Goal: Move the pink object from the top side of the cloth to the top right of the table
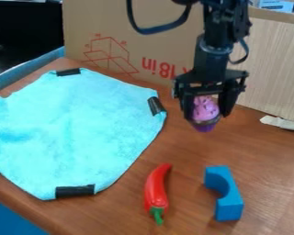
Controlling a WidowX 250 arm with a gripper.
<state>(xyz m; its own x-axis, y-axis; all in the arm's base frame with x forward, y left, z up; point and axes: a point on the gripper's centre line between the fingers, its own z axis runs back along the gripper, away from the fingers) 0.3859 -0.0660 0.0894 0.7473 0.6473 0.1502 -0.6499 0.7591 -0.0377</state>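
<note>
Camera view: a black claw [208,118] clasps a pink toy cupcake [205,108] roughly upright, fingers parted only by its width, near the top edge of the wooden surface [186,149], to the right of the light-blue cloth [76,128]. Toward the bottom edge lie a red chili pepper [155,189] and, to its right, a blue block [229,202].

brown wooden table [189,151] | turquoise cloth [76,128] | red chili pepper [155,190] | blue arched block [230,204]

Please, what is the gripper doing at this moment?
Gripper: closed on the pink object, to the right of the cloth.
</note>
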